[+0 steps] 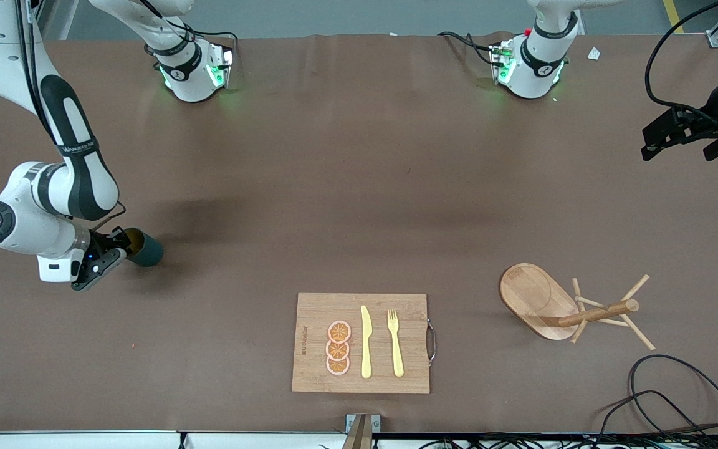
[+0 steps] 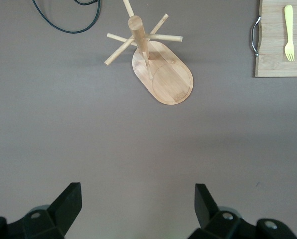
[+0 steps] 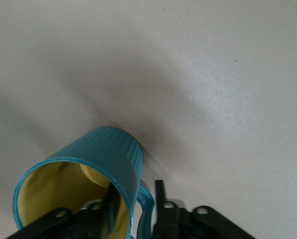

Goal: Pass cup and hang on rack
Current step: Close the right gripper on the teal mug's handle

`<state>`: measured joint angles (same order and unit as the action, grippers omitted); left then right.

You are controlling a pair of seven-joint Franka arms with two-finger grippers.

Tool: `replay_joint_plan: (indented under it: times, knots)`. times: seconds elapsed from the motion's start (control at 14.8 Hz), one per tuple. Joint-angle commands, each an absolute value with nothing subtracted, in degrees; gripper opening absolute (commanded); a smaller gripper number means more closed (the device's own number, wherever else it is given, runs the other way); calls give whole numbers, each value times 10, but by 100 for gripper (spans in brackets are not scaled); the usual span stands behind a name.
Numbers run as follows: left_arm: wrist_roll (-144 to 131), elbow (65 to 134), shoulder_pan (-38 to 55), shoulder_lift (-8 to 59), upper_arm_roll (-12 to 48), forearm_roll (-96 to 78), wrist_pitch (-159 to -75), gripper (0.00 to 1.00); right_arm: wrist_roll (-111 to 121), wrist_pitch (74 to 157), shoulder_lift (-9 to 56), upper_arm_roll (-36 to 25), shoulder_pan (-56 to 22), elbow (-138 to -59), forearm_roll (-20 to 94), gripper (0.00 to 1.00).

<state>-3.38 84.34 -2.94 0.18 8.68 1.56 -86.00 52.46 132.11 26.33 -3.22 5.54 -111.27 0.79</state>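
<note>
Brown tabletop under both arms. From the front I saw the right gripper (image 1: 111, 254) low near the right arm's end, on the cup (image 1: 145, 248); only the right wrist view showed its fingers (image 3: 159, 199) closing on the cup's wall by the handle. My left gripper (image 1: 661, 138) waited, jaws wide. The rack (image 1: 574, 310) stood clear, near the cutting board (image 1: 361, 343) at the camera-side edge.

cup (image 3: 106, 154): ribbed teal, yellow inside | rack (image 1: 536, 299): light wood | table (image 1: 334, 187): brown
</note>
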Motion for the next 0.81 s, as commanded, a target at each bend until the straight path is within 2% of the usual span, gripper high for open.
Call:
replay_joint_plan:
  times: [0.0,0.2,0.47,0.75]
  knots:
    - [-29,838,-32,-2,86,5,-860,100,534,1326,255,-29,61,-1123,15,0]
    - [-29,838,-32,-3,86,6,-860,100,525,1314,251,-29,52,-1118,15,0]
    - [-29,838,-33,-5,85,6,-859,100,401,1203,227,-29,17,-1068,15,0]
    - [-29,838,-33,-5,85,5,-859,100,231,1152,185,-27,-32,-1070,15,0]
